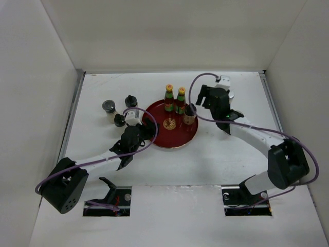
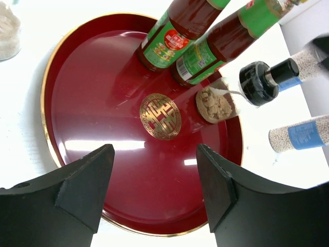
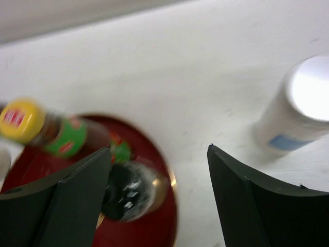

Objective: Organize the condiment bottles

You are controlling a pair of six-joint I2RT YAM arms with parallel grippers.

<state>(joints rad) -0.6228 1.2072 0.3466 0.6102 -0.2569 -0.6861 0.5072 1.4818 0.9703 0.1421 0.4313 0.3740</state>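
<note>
1. Two orange-capped sauce bottles (image 1: 168,98) stand upright, side by side, at the back of the red tray (image 1: 160,138).
2. A black-lidded jar (image 1: 189,117) sits on the tray's right side, just beside them.
3. The right pincer (image 3: 159,153) hangs over the counter to the right of the tray, fingers apart, gripping nothing.
4. The left pincer (image 2: 154,159) hovers at the tray's left rim, fingers apart, empty.
5. Three dark-lidded jars (image 1: 108,107) stand on the counter (image 1: 216,164) left of the tray, and two blue-banded shakers (image 2: 300,135) stand off its right rim.
</note>
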